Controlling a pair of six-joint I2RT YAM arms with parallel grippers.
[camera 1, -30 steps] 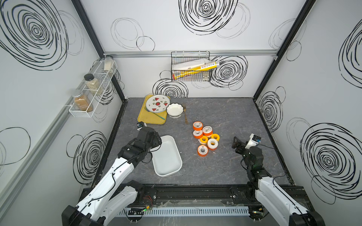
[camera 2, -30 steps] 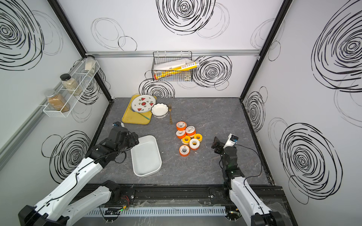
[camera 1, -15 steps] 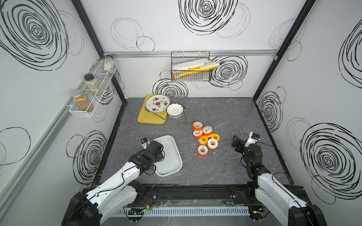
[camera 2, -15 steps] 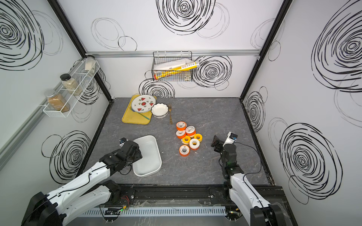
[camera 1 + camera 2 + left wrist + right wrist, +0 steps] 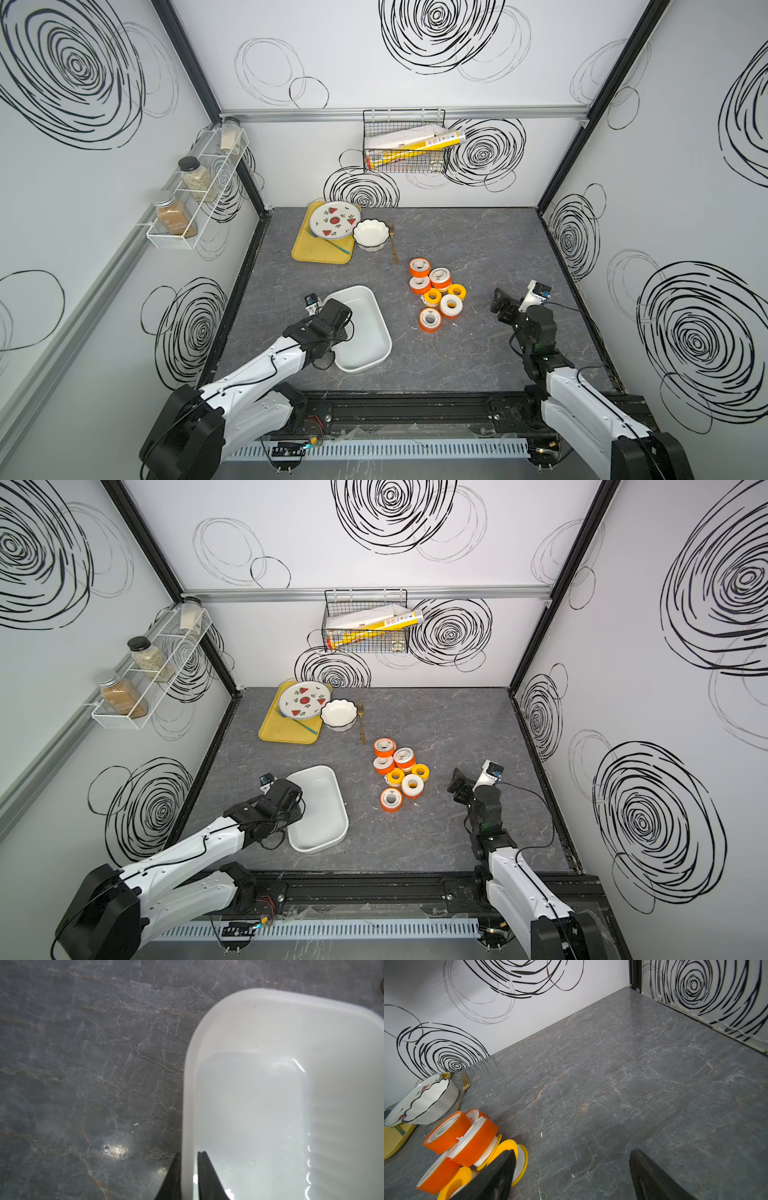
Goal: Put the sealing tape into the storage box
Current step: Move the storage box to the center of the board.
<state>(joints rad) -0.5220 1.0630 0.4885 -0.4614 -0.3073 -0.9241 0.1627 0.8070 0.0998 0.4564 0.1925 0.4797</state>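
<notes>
Clamping the glossy, seemingly plastic storage box (image 5: pixel 270 1022): left hand (image 5: pixel 189 1154).

Bright, even light; soft shadows; glare streaks on the storage box (image 5: pixel 342 1084); top views bend at edges

White swirl-patterned walls (image 5: pixel 291 166), grey marble tabletop (image 5: pixel 478 241)

So the grey marbled tabletop (image 5: pixel 478 249) had the white storage box (image 5: pixel 365 332) sitting right at the left gripper (image 5: pixel 189 1155), rim pinched between its jaws. The sealing tape (image 5: pixel 434 291) spools were bunched together near the right gripper (image 5: pixel 500 305), on its side facing the box. Way out past both pincers, by the back wall: yellow tray (image 5: pixel 316 253), fluted bowl (image 5: pixel 371 235) beside it, gold fork (image 5: pixel 392 245).
</notes>
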